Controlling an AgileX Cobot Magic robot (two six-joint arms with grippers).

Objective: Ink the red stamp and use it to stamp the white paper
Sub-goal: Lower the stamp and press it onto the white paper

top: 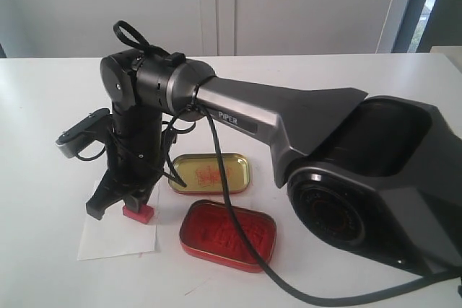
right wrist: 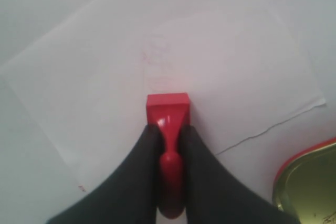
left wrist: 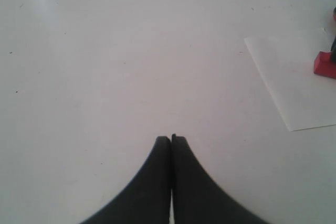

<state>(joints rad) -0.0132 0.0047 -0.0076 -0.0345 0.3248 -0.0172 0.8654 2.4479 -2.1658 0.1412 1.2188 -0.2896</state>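
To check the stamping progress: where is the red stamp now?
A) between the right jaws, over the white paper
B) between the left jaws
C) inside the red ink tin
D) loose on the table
A: the right jaws clamp the red stamp by its handle, its base over the white paper.

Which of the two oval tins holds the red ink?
The front tin, filled with red paste; the gold-lined lid behind it shows only red smears.

White table (top: 43, 106): paper (top: 108, 242), red tin (top: 227, 234), gold-lined lid (top: 209, 173)
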